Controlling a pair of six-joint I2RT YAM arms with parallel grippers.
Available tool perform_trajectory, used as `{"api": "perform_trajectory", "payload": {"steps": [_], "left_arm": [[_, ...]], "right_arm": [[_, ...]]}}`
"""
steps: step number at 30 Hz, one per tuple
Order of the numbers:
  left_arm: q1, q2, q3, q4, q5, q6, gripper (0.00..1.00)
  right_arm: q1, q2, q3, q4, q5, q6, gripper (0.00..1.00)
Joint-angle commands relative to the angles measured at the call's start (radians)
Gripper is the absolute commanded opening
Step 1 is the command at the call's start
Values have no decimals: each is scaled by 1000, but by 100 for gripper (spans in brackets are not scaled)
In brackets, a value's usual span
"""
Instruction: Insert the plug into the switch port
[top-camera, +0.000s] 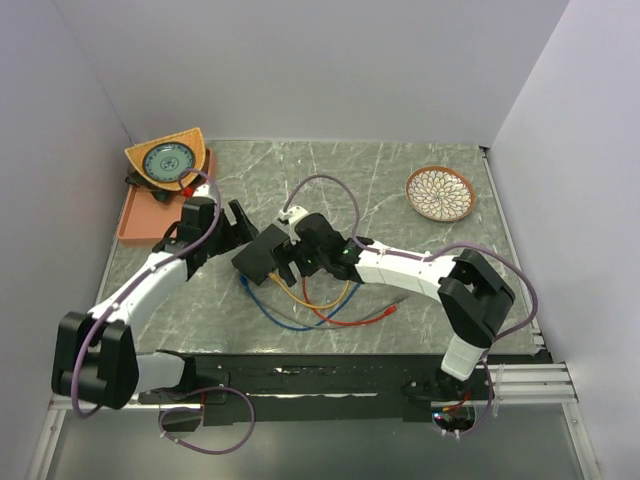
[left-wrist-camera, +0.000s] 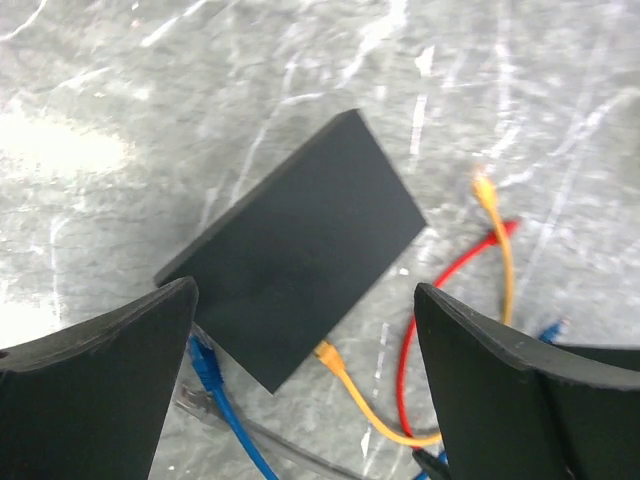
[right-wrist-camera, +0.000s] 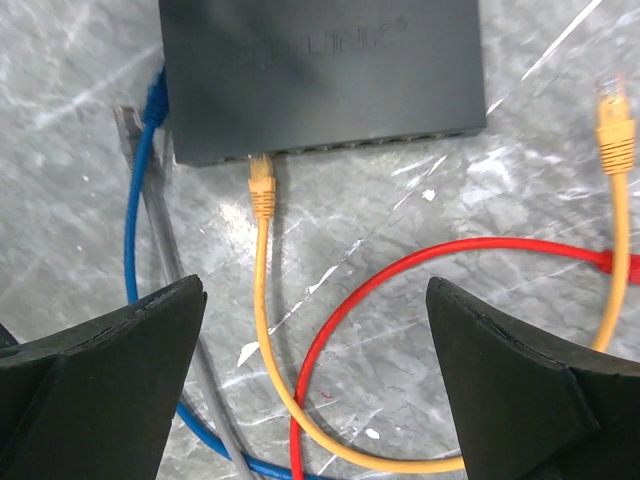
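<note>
The flat black switch box (top-camera: 262, 255) lies mid-table. In the right wrist view the box (right-wrist-camera: 320, 75) shows its port row (right-wrist-camera: 380, 138) along the near edge. A yellow plug (right-wrist-camera: 261, 187) has its tip in a port near the row's left end, and it also shows in the left wrist view (left-wrist-camera: 331, 358). The cable's other yellow plug (right-wrist-camera: 613, 125) lies loose on the right. My right gripper (right-wrist-camera: 315, 385) is open and empty, above the yellow and red cables. My left gripper (left-wrist-camera: 305, 390) is open and empty, hovering over the box (left-wrist-camera: 300, 250).
A blue plug (right-wrist-camera: 155, 100) and a grey plug (right-wrist-camera: 124, 125) lie by the box's left side. A red cable (right-wrist-camera: 440, 255) loops on the marble. An orange tray (top-camera: 135, 218) sits at the far left and a patterned plate (top-camera: 441, 192) at the far right.
</note>
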Motion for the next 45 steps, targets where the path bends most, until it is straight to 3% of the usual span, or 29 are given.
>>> {"api": "perform_trajectory", "payload": {"steps": [1, 12, 15, 25, 30, 32, 33, 39, 40, 42, 45], "left_arm": [[-1, -98, -40, 68, 48, 22, 96], [-1, -161, -60, 62, 60, 28, 96], [-1, -150, -65, 68, 74, 22, 96], [-1, -133, -74, 70, 82, 25, 96], [-1, -127, -79, 71, 83, 31, 96], [-1, -123, -79, 71, 88, 33, 96], [-1, -123, -79, 71, 89, 33, 96], [-1, -118, -77, 64, 89, 36, 96], [-2, -120, -76, 60, 89, 36, 96], [-2, -118, -74, 59, 91, 37, 96], [-1, -118, -73, 56, 88, 39, 96]], "right_arm": [[-7, -64, -2, 5, 50, 32, 100], [-29, 2, 59, -103, 280, 168, 99], [-49, 60, 108, -159, 287, 225, 94], [-68, 252, 279, -344, 273, 348, 62], [-72, 295, 310, -367, 245, 362, 58], [-79, 314, 313, -370, 236, 368, 51], [-80, 326, 317, -374, 231, 373, 40], [-109, 349, 320, -384, 185, 387, 23], [-120, 352, 317, -384, 176, 386, 12], [-129, 346, 311, -373, 162, 385, 0], [-146, 315, 300, -356, 133, 362, 0]]}}
